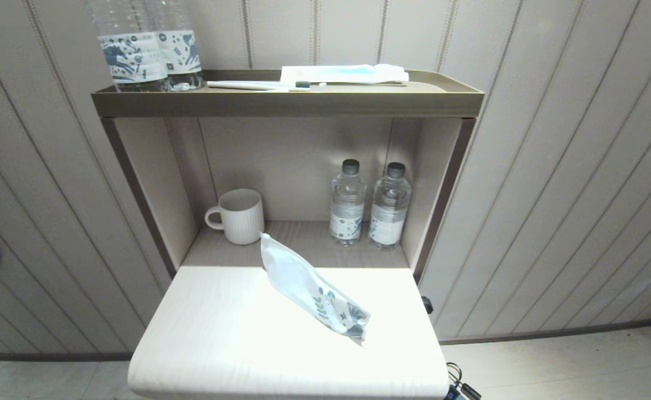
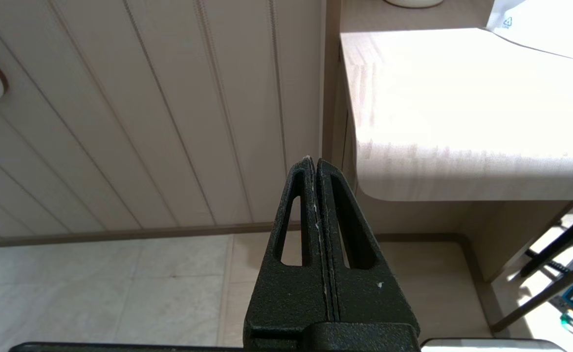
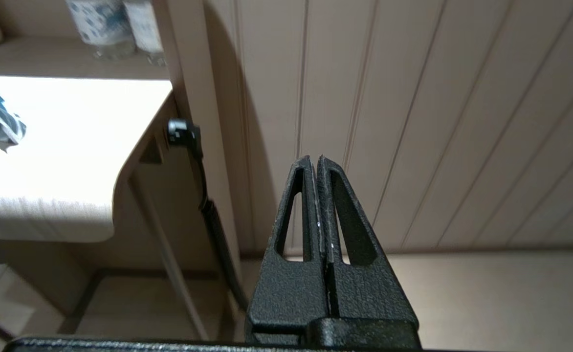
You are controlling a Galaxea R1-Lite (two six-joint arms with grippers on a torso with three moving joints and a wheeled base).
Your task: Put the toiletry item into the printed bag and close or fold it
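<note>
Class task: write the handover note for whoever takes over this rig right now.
Left tool: shut, empty, parked low beside the counter's left edge.
Right tool: shut, empty, parked low off the counter's right side.
Soft white pouch printed with teal leaves: lying diagonally on the pale counter.
Slim pale toothbrush: lying on the top shelf.
Done: nothing confirmed.
Left: fetch toothbrush, insert, close pouch.

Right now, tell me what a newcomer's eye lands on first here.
The printed bag lies slanted on the bright white counter. Behind it, in the niche, stand a ribbed mug and two water bottles. Both grippers hang shut below the counter's sides.
</note>
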